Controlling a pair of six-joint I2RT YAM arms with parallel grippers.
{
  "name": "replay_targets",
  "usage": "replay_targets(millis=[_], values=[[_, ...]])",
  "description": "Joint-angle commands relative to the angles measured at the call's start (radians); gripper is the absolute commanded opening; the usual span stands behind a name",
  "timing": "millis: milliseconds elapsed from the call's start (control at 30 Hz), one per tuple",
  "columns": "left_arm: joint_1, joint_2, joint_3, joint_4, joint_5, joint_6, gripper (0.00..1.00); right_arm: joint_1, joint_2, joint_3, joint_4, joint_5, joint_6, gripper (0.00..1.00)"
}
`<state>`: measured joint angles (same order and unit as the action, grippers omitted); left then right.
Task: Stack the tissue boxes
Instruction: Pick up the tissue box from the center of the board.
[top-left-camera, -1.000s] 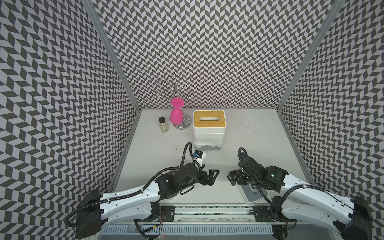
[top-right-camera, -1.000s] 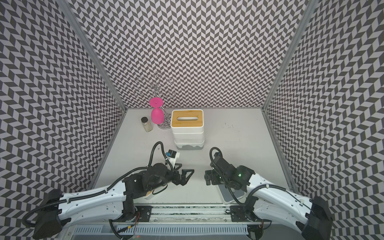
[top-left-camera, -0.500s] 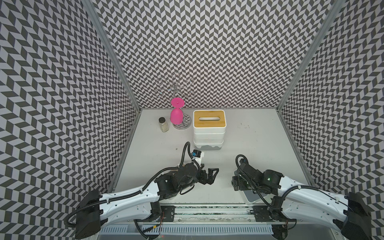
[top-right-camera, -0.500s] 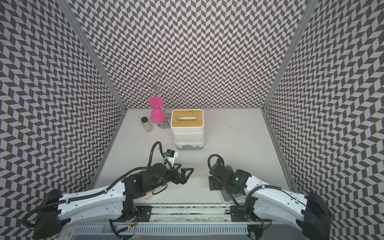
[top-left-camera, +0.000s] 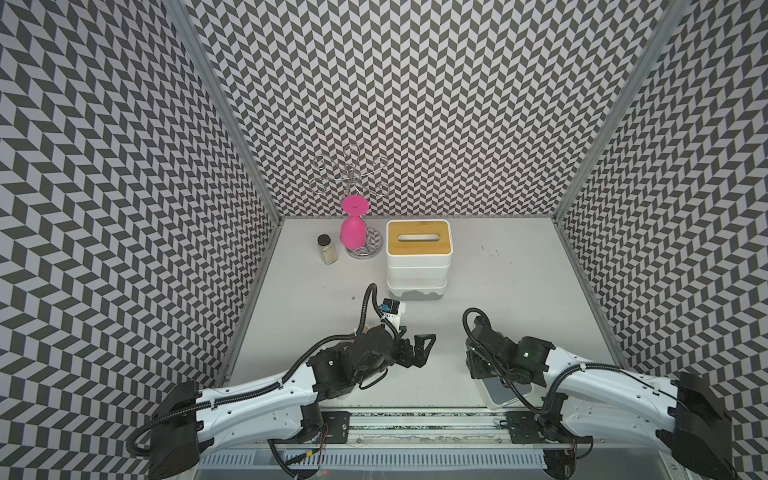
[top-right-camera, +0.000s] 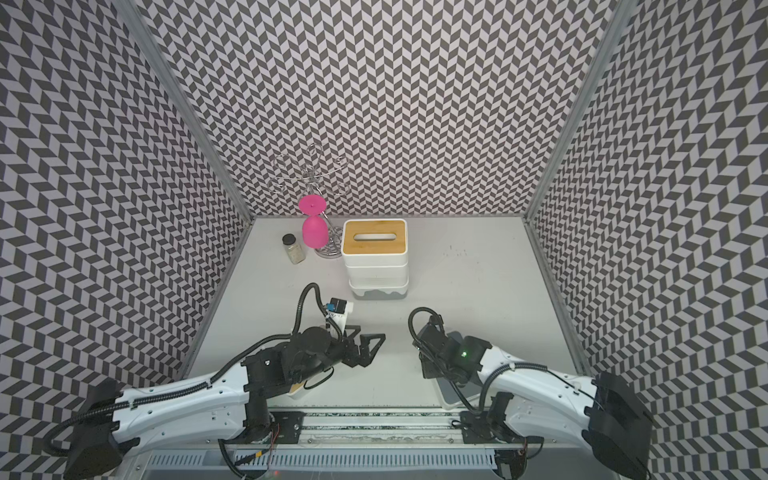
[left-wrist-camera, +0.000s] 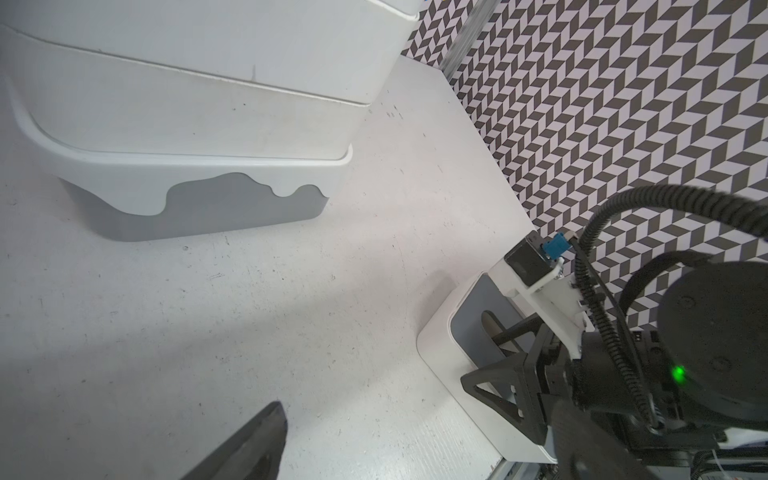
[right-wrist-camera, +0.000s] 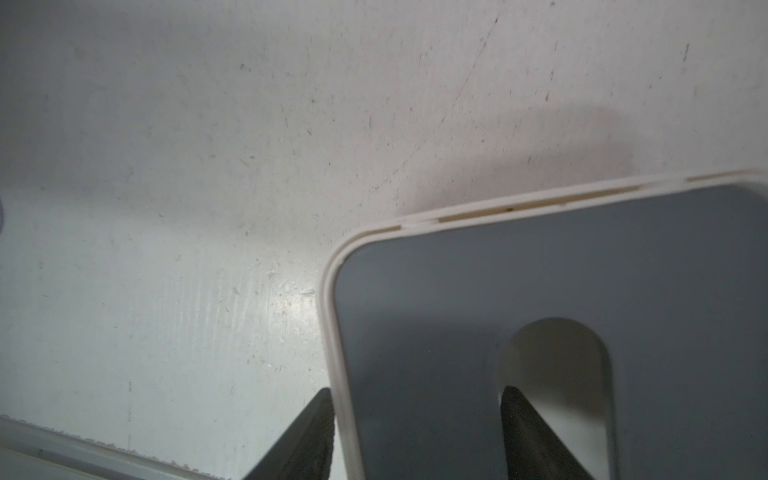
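The grey box (top-left-camera: 505, 391) sits at the front right of the worktop (top-left-camera: 511, 282), well apart from the stack (top-left-camera: 417, 266) at the back centre. The right jaws straddle one long side of it. One finger (right-wrist-camera: 536, 432) goes down through the lid slot and the other (right-wrist-camera: 309, 432) lies against the outer wall, so they seem to pinch that side. The box looks too wide to span, and the slot probably serves as a handle. The left jaws hang wide open and empty above bare worktop, short of the stack, probably to leave the path clear. What looks like a tan-lidded box (top-right-camera: 296, 389) peeks out under the left arm (top-right-camera: 187, 395). The stack stands just beside a pink glass (top-left-camera: 353, 232) and a jar (top-left-camera: 327, 249), so placing likely needs care on that side.
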<state>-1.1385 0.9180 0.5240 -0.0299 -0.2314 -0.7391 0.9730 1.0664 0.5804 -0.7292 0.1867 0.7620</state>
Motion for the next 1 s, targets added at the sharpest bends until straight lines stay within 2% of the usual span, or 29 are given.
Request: replay_targets(millis=[0,133,500,967], values=[[0.002,-0.015,-0.009,-0.004,-0.027,-0.023,0.99,0.004,0.0,0.019,0.054,0.013,-0.008,0.57],[0.003,-0.018,-0.009,-0.004,-0.022,-0.026,0.99,0.004,0.009,0.024,0.054,0.006,-0.015,0.51],[0.01,-0.04,0.004,-0.016,-0.007,-0.032,0.99,0.003,-0.013,0.046,0.09,-0.022,-0.045,0.42],[0.089,-0.121,0.083,-0.094,0.093,-0.058,1.0,0.004,-0.098,0.187,0.143,-0.009,-0.157,0.42]])
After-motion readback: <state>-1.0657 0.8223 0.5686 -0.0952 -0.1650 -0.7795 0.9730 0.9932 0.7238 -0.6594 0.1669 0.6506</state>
